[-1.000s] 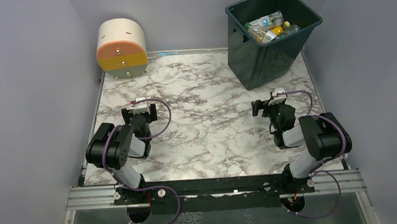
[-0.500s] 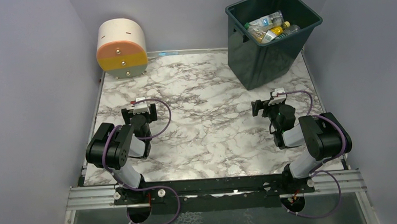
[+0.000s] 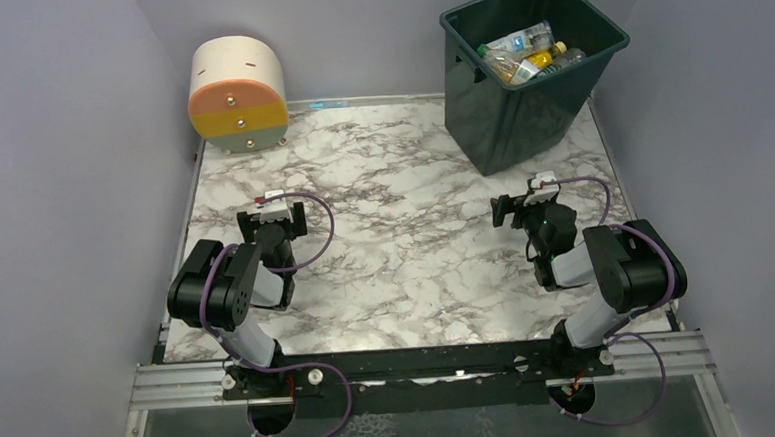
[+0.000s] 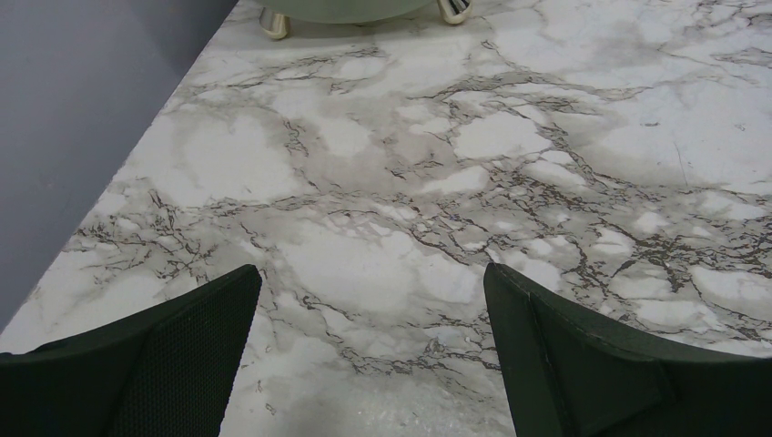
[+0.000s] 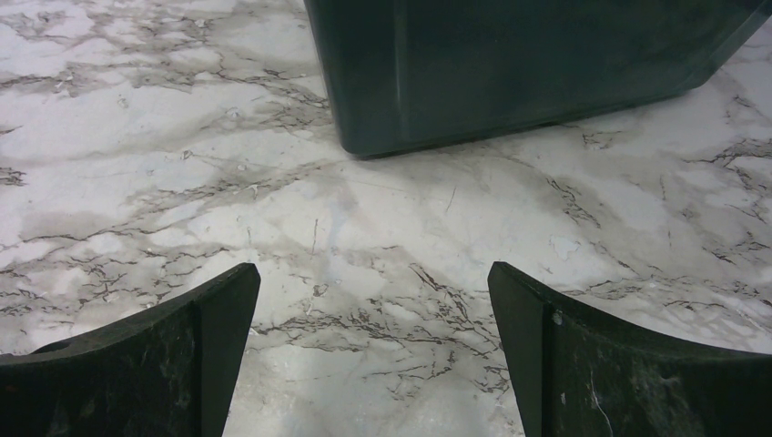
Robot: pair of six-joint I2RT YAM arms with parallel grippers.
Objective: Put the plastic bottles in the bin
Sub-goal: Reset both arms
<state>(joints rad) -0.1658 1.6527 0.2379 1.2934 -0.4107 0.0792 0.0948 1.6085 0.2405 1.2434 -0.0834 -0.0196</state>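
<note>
Plastic bottles (image 3: 527, 55) in bin (image 3: 519, 121); labels (image 3: 517, 43) too small to read

Overhead looks down; low right wrist view shares the bin (image 3: 519, 121).

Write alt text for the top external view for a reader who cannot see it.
A dark green bin at the far right corner of the marble table holds a pile of plastic bottles; none shows elsewhere. Both arms sit folded near their bases, left gripper and right gripper open and empty. A cream, orange and yellow small chest of drawers stands far left.
</note>
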